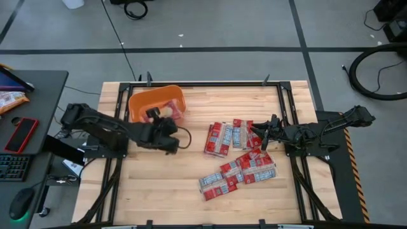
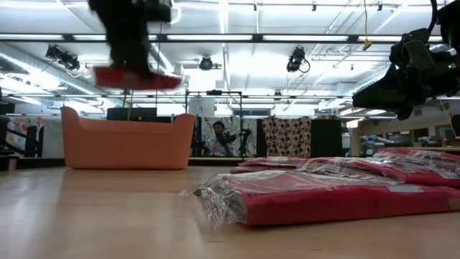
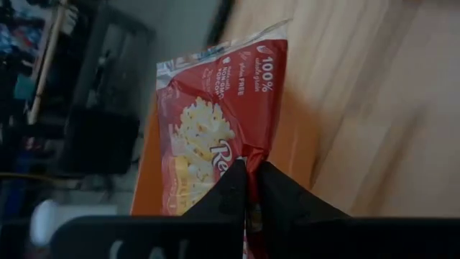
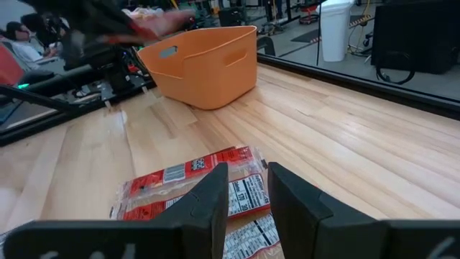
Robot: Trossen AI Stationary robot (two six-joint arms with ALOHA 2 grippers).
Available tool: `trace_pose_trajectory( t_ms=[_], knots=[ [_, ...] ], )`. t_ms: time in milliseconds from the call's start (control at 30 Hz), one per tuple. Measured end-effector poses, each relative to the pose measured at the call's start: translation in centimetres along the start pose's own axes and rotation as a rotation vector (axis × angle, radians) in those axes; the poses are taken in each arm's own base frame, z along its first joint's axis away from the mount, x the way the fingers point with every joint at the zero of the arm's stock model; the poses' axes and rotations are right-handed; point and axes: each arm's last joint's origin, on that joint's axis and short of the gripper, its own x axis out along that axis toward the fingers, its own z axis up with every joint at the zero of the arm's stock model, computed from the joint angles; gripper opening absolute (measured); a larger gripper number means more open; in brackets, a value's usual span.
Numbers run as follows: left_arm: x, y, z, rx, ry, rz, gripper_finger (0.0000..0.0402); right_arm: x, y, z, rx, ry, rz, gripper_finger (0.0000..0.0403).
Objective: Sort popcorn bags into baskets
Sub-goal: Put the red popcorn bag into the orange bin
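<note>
Crinkly flat red popcorn bag (image 3: 219, 137) pinched in left tool (image 3: 251, 183) over smooth orange tub (image 1: 156, 102).

Both arms are matte black, built of chunky jointed segments with rounded housings, and are mounted on black frame rails at either side of the counter (image 1: 191, 191). A thin black cable loops out beside the left hand (image 1: 166, 123). The right hand (image 4: 244, 194) has two flat, wedge-shaped black fingers (image 4: 208, 205), smooth-faced, rising from a broad dark crossbar.
</note>
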Motion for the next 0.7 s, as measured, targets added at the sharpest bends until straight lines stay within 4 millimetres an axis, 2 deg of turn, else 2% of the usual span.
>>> trace_pose_trajectory(
  t_ms=[167,333,500,700],
  knots=[
    [5.0,0.5,-3.0,0.031,0.119,-0.041,0.0027,0.0,0.0,0.0,0.000,0.000,0.000,0.0103],
    [8.5,2.1,-4.0,0.014,0.171,-0.101,0.0027,0.0,0.0,0.0,0.001,0.000,0.001,0.0103],
    [10.3,3.7,-4.1,-0.011,0.209,-0.093,0.0046,0.0,0.0,0.1,0.005,-0.005,0.005,0.0103],
    [10.5,3.9,-4.2,-0.027,0.222,-0.138,0.0115,0.0,0.1,0.1,0.009,-0.002,0.028,0.0103]
  ],
)
